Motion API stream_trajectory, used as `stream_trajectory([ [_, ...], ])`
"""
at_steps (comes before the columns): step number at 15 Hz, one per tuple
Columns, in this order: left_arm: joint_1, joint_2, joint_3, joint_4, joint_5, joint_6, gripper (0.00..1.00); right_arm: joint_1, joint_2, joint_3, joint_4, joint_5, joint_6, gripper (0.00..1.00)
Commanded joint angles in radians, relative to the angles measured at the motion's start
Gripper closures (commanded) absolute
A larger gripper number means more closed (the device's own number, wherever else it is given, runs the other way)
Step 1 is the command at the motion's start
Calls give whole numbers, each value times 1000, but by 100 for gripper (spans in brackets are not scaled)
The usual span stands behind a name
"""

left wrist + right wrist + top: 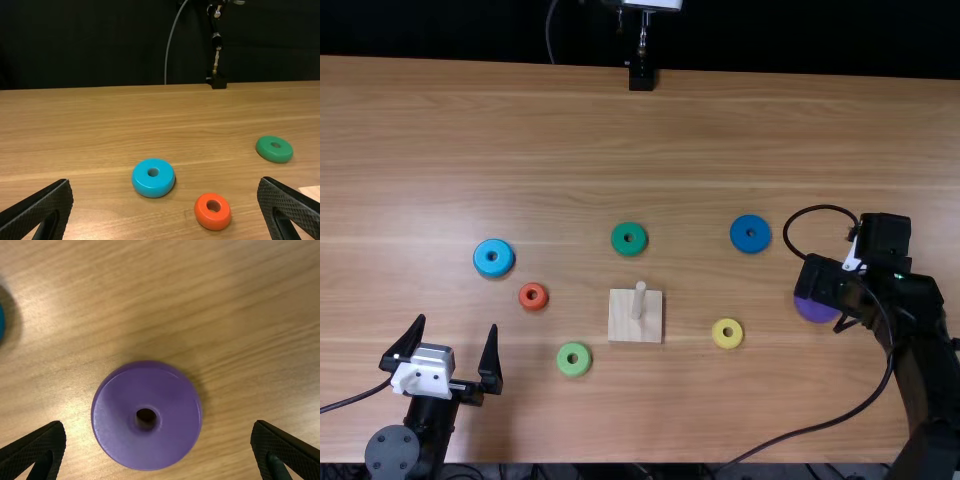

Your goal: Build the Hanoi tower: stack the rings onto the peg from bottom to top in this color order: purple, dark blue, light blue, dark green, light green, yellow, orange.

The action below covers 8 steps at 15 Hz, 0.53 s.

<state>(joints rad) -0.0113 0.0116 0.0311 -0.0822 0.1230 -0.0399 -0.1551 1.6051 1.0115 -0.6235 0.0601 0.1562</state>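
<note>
A purple ring [814, 310] is seen on the table [720, 130] beneath the spread-apart right gripper [827, 285]; six other rings [629, 228] are scattered around the peg [638, 302]. The left gripper [457, 323] is also parted.

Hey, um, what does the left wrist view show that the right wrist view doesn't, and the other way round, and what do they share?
Left wrist view: light blue ring, orange ring, dark green ring, corner of the pale wooden base, dark backdrop.
Right wrist view: purple ring, sliver of the dark blue ring.
Both: wooden table, and an open gripper's two black fingers.
</note>
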Motion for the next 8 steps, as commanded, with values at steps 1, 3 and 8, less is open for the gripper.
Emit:
stream_trajectory([
  [1,10,-12,-31,-2,10,9,0,-6,52,30,-13,-10,8,0],
  [3,10,-12,-31,-2,10,9,0,-4,90,59,-18,-14,9,0],
  [8,10,-12,-31,-2,10,9,0,-3,127,93,-79,-16,9,0],
])
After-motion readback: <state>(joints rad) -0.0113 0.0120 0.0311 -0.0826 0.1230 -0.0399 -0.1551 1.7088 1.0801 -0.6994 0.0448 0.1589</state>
